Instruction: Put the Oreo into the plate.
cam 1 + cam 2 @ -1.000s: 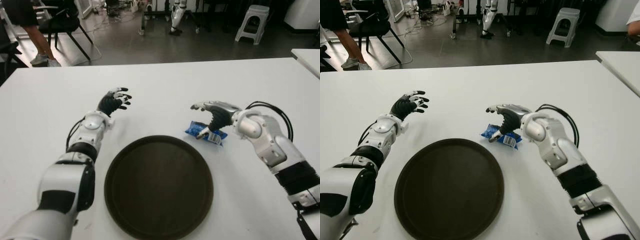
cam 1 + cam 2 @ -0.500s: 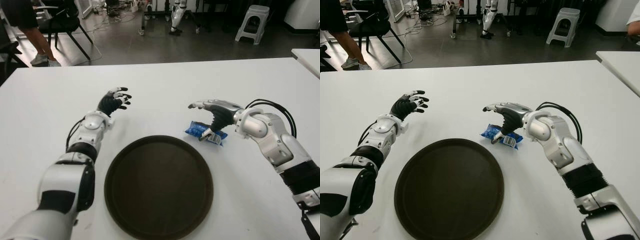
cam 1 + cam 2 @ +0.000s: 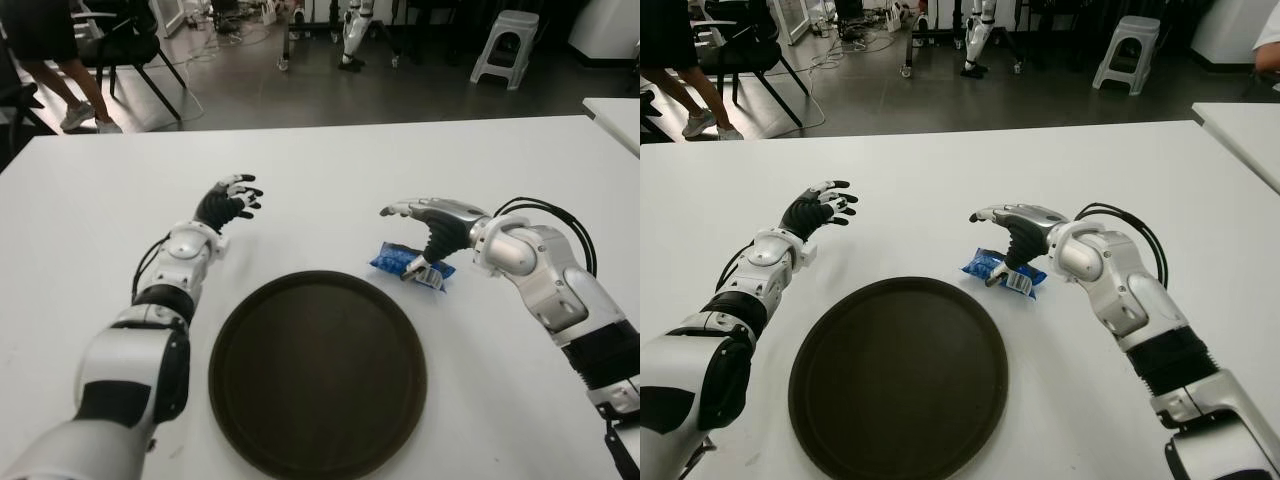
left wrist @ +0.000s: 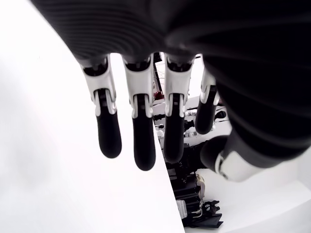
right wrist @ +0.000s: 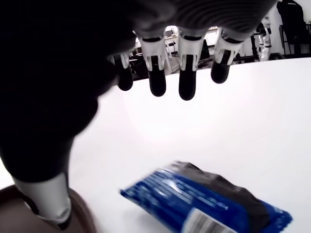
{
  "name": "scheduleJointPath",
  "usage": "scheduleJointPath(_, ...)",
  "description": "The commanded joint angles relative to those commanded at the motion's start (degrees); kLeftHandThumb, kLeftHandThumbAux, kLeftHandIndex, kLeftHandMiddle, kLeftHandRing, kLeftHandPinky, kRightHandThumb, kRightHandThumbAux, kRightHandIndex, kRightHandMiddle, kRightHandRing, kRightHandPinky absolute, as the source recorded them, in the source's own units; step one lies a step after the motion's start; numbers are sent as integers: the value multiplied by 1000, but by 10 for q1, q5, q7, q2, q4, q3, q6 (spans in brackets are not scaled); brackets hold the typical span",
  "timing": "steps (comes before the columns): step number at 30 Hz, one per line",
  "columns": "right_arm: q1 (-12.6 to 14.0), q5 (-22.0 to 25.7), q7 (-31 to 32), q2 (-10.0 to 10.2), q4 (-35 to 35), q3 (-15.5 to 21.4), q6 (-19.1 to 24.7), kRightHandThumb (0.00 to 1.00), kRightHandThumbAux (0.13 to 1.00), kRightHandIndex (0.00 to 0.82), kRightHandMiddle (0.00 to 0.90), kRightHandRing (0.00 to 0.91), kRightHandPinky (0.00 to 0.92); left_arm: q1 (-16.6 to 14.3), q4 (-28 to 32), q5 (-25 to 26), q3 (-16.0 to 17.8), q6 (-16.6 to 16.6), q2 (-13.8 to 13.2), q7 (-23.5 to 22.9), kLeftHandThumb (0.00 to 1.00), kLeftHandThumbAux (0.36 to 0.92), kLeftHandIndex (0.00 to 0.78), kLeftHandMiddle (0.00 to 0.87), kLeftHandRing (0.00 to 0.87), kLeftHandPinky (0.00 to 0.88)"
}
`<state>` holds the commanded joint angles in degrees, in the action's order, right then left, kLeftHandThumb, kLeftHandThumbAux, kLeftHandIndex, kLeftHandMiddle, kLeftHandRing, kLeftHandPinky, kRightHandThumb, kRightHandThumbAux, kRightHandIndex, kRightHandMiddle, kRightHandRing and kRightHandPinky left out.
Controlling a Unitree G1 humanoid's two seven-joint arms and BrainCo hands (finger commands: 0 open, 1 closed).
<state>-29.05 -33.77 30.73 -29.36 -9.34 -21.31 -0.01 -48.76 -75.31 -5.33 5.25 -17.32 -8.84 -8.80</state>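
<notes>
The Oreo pack lies flat on the desk, directly under my right robot hand, just off the plate rim at its 1 o'clock. The pack's long axis runs from 10 to 4 o'clock. My right fingers are extended and hold nothing; the thumb is clear of the pack. My left robot hand shows open, well apart, at the plate's 11 o'clock.

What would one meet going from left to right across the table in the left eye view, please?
The open left hand → round dark brown plate → blue Oreo packet, under the open right hand.
</notes>
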Motion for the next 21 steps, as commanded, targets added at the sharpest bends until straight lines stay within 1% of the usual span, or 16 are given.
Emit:
scheduleJointPath(4,1,-2,-3,2,1,2,8,0,733,118,142,124,106,0,0,1,1,0,0,1,48,646,224,341,359,366)
scheduleJointPath(7,-3,-10,-7,5,-3,2,25,0,723,108,132,115,99,0,0,1,1,1,0,0,50,647,229,344,358,361)
scheduleJointPath(9,-4,-18,-16,9,-6,2,41,0,716,97,123,105,87,-1,-1,1,1,2,0,-2,48,643,232,344,355,357)
scheduleJointPath(13,-4,-28,-42,16,-14,6,52,0,713,84,112,98,81,-1,-1,2,2,3,0,-3,42,638,235,347,356,356)
scheduleJointPath(15,-3,-40,-90,27,-34,11,58,0,718,81,110,99,83,-2,-1,3,2,3,0,-3,37,633,236,349,358,358)
scheduleJointPath(17,1,-54,-132,38,-38,15,71,0,726,78,108,99,84,-2,-1,3,3,3,-1,-3,33,629,239,351,361,362)
scheduleJointPath(21,5,-64,-172,51,-45,17,85,0,736,73,101,94,80,-2,-1,3,3,3,-1,-3,33,628,242,353,365,370)
